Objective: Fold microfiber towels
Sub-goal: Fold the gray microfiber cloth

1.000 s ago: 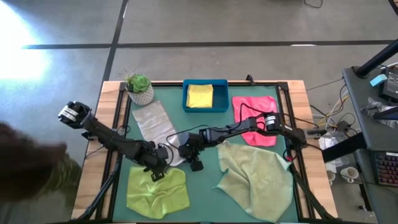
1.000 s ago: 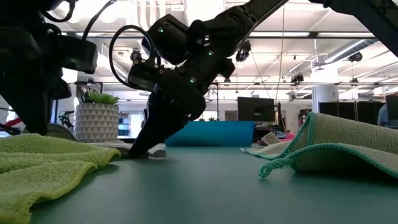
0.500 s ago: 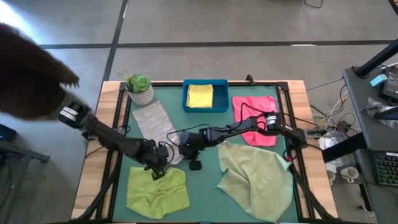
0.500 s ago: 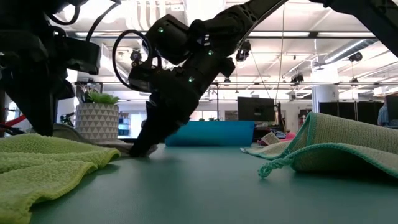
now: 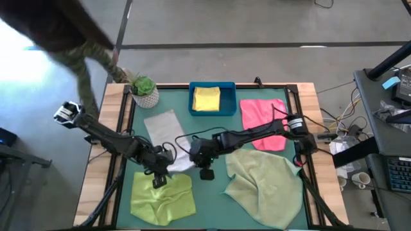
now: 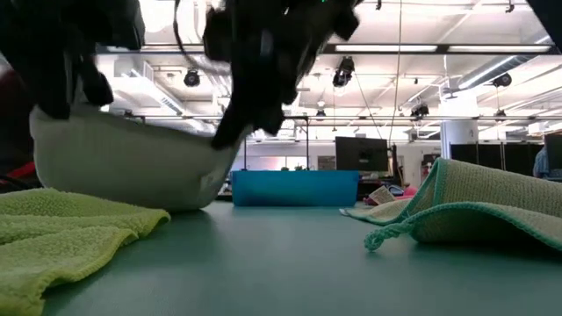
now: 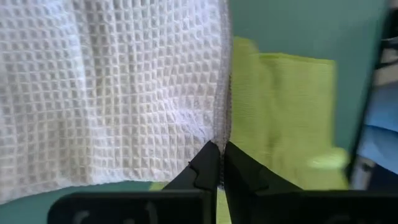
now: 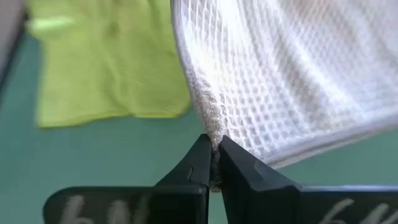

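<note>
A grey towel (image 6: 132, 167) is held up off the worktop (image 6: 290, 263), sagging in a curve between two dark arms at the upper left. A lime towel (image 6: 61, 237) is spread below it. A sage towel (image 6: 465, 215) is heaped at the right, and a blue tray (image 6: 294, 187) is seen behind.

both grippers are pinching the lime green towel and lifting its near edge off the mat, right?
Not the lime green one. Both wrist views show the left gripper and right gripper shut on the light grey towel; the lime green towel lies flat nearby.
</note>
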`<action>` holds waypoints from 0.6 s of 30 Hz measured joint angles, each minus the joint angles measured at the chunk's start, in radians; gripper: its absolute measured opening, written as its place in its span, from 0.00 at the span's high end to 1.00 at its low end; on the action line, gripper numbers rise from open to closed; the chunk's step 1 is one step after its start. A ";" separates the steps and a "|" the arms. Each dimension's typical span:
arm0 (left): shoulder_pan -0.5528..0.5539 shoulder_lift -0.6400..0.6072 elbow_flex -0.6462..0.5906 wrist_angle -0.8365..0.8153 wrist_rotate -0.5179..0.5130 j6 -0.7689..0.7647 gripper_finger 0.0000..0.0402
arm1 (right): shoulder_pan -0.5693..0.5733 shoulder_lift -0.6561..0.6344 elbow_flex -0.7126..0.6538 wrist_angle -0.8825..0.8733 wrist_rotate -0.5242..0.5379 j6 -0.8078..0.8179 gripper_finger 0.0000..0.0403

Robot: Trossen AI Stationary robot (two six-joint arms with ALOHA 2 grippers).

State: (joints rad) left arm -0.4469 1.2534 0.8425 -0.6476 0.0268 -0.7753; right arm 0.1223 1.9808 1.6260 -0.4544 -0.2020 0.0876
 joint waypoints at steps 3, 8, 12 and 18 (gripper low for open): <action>-0.003 0.006 0.056 -0.028 0.026 0.006 1.00 | 0.013 -0.043 0.000 0.003 -0.002 0.040 0.97; -0.023 0.006 0.173 -0.224 0.015 -0.002 1.00 | 0.024 -0.102 0.009 -0.007 0.051 0.069 0.97; -0.026 0.010 0.257 -0.354 -0.029 -0.003 1.00 | 0.029 -0.114 0.061 -0.043 0.100 0.070 0.97; -0.014 0.030 0.255 -0.491 -0.185 -0.002 1.00 | -0.009 -0.041 0.119 -0.037 0.231 -0.030 0.97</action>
State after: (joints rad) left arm -0.4609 1.2835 1.0971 -1.1383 -0.1580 -0.7776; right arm 0.1129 1.9394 1.7446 -0.4915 0.0291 0.0579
